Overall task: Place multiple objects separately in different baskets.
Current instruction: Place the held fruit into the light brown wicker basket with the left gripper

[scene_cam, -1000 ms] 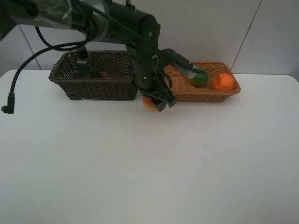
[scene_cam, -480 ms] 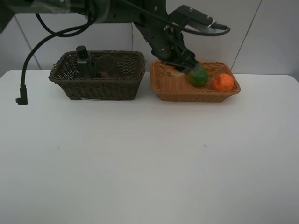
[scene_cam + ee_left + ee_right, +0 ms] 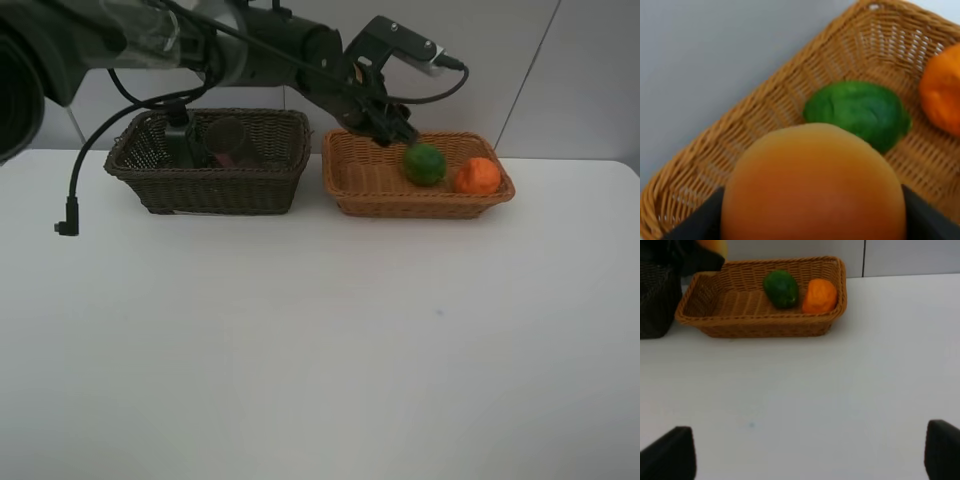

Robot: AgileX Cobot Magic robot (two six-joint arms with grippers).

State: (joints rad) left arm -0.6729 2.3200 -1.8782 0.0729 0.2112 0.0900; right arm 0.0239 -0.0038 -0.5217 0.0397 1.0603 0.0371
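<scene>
Fingers (image 3: 700, 220) of our left gripper (image 3: 812, 220) pinch the round red-orange peach (image 3: 812, 185) above the shallow light orange-brown wicker basket (image 3: 360, 185). We should lower it beside the green oval fruit (image 3: 857, 112), then release. Our right gripper's (image 3: 810, 455) fingers are spread wide, well clear of the basket.

left arm: a second ago it stood low at the front of the gap between the two baskets; now it is raised and reaches across to the back of the light basket (image 3: 420, 190).
left gripper (image 3: 385, 128): moved from low above the table, up over the light basket's rear left part, beside the green fruit (image 3: 425, 163).
peach (image 3: 812, 187): carried along in the jaws, from just above the table to above the basket.
dangling cable end (image 3: 67, 217): swung rightward.
</scene>
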